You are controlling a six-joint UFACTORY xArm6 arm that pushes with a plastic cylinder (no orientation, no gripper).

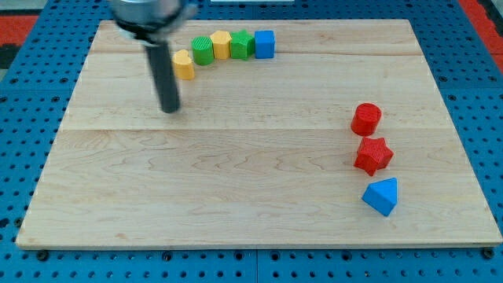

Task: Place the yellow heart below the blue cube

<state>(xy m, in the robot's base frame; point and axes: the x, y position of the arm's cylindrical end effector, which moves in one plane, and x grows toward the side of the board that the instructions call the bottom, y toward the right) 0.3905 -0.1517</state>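
Note:
The blue cube [265,44] sits at the right end of a row of blocks near the board's top edge. The yellow heart [183,64] lies at the left end of that row, slightly lower than the others. My tip [170,110] rests on the board below and a little left of the yellow heart, with a clear gap between them. The rod rises from the tip to the view's top left.
Between the heart and the blue cube sit a green cylinder [203,49], a yellow hexagon [221,44] and a green block [242,45]. At the right lie a red cylinder [366,119], a red star [372,155] and a blue triangle [381,196]. The wooden board [236,204] lies on blue pegboard.

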